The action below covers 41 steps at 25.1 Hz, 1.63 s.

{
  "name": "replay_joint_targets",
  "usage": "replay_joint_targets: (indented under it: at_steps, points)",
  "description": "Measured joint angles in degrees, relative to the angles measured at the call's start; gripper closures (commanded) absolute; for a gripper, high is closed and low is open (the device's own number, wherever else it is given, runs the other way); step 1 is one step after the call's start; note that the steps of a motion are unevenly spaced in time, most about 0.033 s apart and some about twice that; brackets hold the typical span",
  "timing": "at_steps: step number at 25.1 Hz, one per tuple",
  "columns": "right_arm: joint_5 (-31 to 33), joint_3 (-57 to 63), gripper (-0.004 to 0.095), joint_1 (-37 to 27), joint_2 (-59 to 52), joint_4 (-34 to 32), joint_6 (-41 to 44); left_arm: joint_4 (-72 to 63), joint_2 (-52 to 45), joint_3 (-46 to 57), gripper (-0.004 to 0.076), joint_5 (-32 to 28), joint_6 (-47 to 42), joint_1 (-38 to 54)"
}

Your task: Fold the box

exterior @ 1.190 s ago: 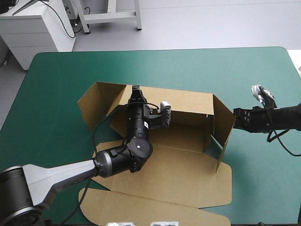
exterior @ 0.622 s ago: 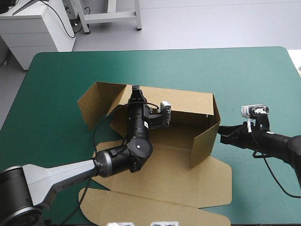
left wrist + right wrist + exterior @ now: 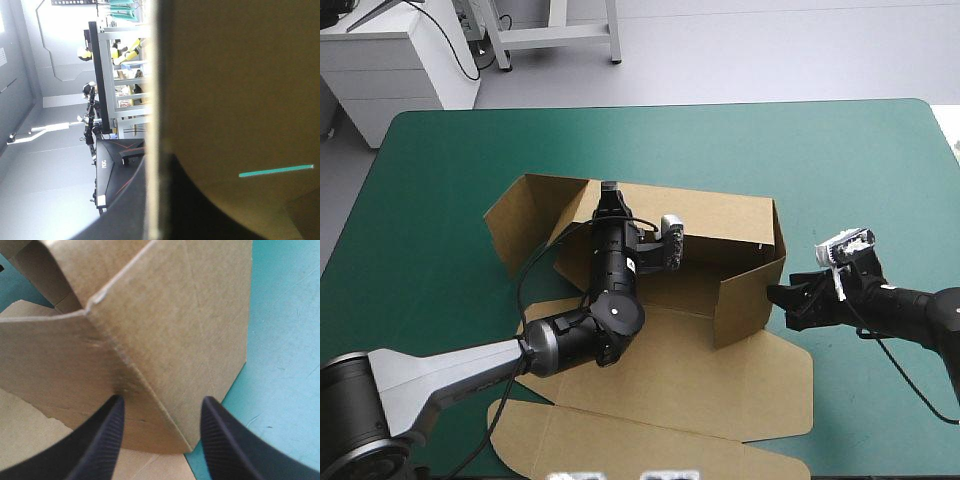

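The brown box [image 3: 720, 365] lies in the middle of the table with its long back wall [image 3: 720, 225] raised. My left gripper [image 3: 609, 195] sits at that wall's top edge, shut on the box. In the left wrist view the wall [image 3: 240, 75] fills the space ahead, and its pale edge runs between the black fingers of the left gripper [image 3: 154, 165]. My right gripper [image 3: 778, 297] stands open against the right end flap [image 3: 752, 295], which is turned inward across the box's right end. In the right wrist view the flap's folded corner [image 3: 175, 315] lies just ahead of the right gripper [image 3: 160, 407].
The left end flap [image 3: 515, 220] splays outward on the cover. The lid panel and its flaps [image 3: 650, 440] lie flat toward the table's near edge. Bare teal-green cover [image 3: 880, 170] stretches right of the box and behind it.
My right gripper has moved left and toward the near edge, and the right end flap has swung from pointing outward to folded across the box's end. The left arm has not moved.
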Motion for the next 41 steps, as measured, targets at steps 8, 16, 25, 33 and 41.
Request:
replay_joint_targets:
  at_steps: [8, 16, 25, 33, 41]
  points:
    - [-2.09, 0.0, 0.0213, 3.69, 0.0, -0.13, -0.06, 0.0, 0.0, 0.0, 0.0731, -0.02, 0.0, 0.0]
    - [-13.17, 2.9, 0.0279, 11.75, 0.0, 0.35, 2.86, 0.0, 0.0, 0.0, 0.0731, -0.12, 0.0, 0.0]
    - [-39.86, 5.91, 0.0279, 28.65, -0.06, 10.99, 2.83, -0.25, 0.0, 0.0, 0.0731, -0.02, 0.0, 0.0]
    - [-48.07, 5.91, 0.0921, 30.98, 2.65, 14.12, 2.72, -0.25, 0.0, 0.0, 0.0732, -0.48, 0.0, 0.0]
    - [-52.2, 5.6, 0.0926, 30.98, 4.63, 14.15, 2.4, 0.71, 0.0, -0.1, 0.0732, -2.01, -1.14, 0.07]
